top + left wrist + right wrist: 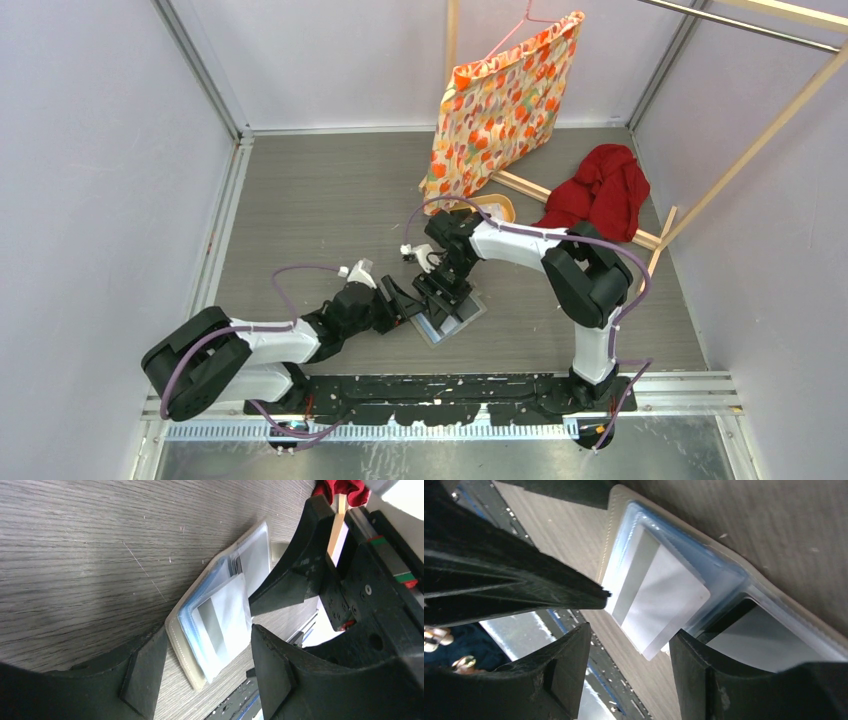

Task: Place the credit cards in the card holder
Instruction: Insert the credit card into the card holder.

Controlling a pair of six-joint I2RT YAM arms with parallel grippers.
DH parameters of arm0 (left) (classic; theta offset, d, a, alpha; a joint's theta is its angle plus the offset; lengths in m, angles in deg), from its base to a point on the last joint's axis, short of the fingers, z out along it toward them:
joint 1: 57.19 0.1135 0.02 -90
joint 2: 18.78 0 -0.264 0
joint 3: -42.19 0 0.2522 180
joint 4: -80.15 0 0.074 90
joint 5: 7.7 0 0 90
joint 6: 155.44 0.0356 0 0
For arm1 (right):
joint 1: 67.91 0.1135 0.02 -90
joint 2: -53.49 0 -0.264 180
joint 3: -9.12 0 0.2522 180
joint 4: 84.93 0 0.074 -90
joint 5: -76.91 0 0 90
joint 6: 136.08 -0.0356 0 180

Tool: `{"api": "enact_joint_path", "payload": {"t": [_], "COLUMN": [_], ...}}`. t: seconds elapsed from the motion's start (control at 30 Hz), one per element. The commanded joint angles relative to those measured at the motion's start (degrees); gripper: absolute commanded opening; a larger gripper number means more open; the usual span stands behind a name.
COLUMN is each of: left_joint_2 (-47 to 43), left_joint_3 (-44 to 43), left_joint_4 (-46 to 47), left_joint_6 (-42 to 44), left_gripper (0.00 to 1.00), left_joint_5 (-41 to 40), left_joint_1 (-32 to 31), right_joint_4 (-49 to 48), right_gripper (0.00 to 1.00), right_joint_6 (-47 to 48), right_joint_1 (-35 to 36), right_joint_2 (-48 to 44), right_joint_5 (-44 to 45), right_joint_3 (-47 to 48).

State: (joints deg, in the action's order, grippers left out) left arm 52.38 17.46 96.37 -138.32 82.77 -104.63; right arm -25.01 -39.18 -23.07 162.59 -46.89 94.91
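The card holder (464, 322) lies open on the table in front of the arm bases, its pale blue pockets facing up. A white card with a grey stripe (220, 620) sits partly in its near pocket, one corner sticking out (659, 600). My left gripper (404, 303) is open and empty, with the holder's (182, 642) near end between its fingers (145, 675). My right gripper (443, 296) is open and empty just above the holder (724, 562), its fingers (704, 670) on either side of the card's free corner. Another card is in the holder's other pocket.
A tan wooden tray (497, 208) lies behind the right arm. An orange-patterned bag on a hanger (505, 100), a red cloth (600, 190) and a wooden rack (770, 130) stand at the back right. The black base rail (450, 390) runs along the near edge.
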Motion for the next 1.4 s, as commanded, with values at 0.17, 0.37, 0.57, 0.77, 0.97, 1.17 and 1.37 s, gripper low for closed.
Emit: {"api": "enact_joint_path", "payload": {"t": [0.17, 0.37, 0.57, 0.77, 0.97, 1.17, 1.37], "left_joint_2": [-0.07, -8.66, -12.57, -5.85, -1.57, 0.04, 0.04], "left_joint_3": [0.23, 0.53, 0.71, 0.33, 0.23, 0.63, 0.85], "left_joint_4": [-1.30, -11.89, -16.13, -10.88, -6.77, -4.32, -2.73], "left_joint_6": [-0.07, 0.78, 0.08, -3.02, -5.35, -6.15, -6.23], "left_gripper": [0.64, 0.64, 0.66, 0.66, 0.66, 0.63, 0.58], "left_joint_5": [0.67, -0.88, -1.11, 2.50, 2.10, 2.38, 2.26], "left_joint_1": [0.16, 0.16, 0.16, 0.07, -1.38, -2.11, -2.57], "right_joint_4": [-0.08, -0.06, 0.94, 0.87, -0.64, -1.65, -2.12], "right_gripper": [0.63, 0.63, 0.64, 0.64, 0.61, 0.58, 0.58], "right_joint_6": [-0.34, -0.21, 1.44, 1.21, -0.83, -2.97, -3.81], "right_joint_1": [-0.45, -2.16, -1.97, 0.74, 1.83, 0.79, -1.27], "right_joint_2": [0.59, -0.27, -0.33, 0.96, 1.97, 3.12, 3.01], "right_joint_5": [-5.88, -1.84, -2.55, -2.90, -6.04, -8.64, -11.94], "right_joint_3": [1.63, 1.45, 1.53, 1.08, 0.77, 0.55, 0.16]}}
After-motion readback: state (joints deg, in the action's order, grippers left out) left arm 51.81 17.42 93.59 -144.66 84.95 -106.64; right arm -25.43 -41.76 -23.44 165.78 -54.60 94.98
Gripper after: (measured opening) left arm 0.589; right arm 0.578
